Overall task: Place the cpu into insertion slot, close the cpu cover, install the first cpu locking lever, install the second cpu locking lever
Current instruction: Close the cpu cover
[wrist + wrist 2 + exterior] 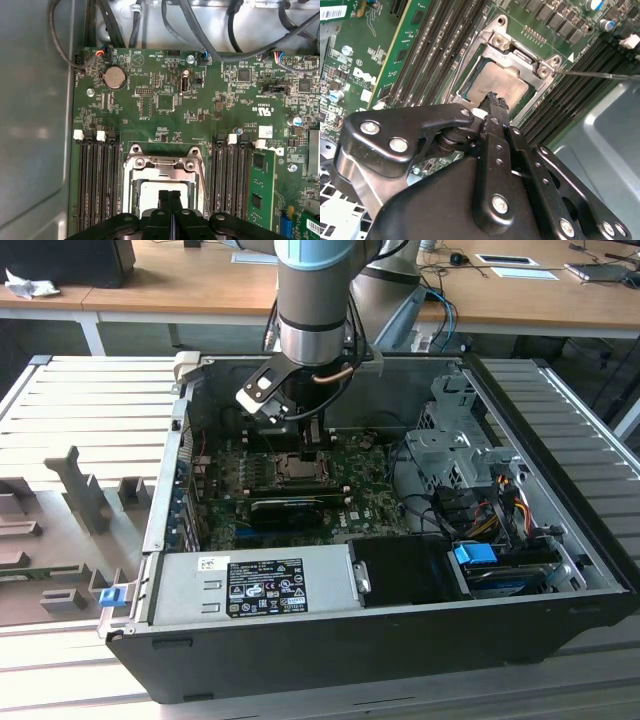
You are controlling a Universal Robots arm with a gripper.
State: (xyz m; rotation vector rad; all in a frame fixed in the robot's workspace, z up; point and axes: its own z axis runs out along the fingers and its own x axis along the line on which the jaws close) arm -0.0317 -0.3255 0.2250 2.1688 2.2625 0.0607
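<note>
Here the cpu (505,82), a flat, pale silver-beige square with a dull sheen, is seen seated in the insertion slot (296,468). The slot is set towards the middle of the green circuit board (165,105), between two banks of black memory slots (97,180). The chip is framed by the silver cpu cover (165,171), laid around it. Just above its edge the gripper (492,100) is held, its black fingers (164,200) pressed together with nothing seen between them.

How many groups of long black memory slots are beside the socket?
2. One memory slot group runs along one side of the insertion slot; the other memory slot group runs along the opposite side, beside a green memory module. The gripper may hide their ends.
</note>
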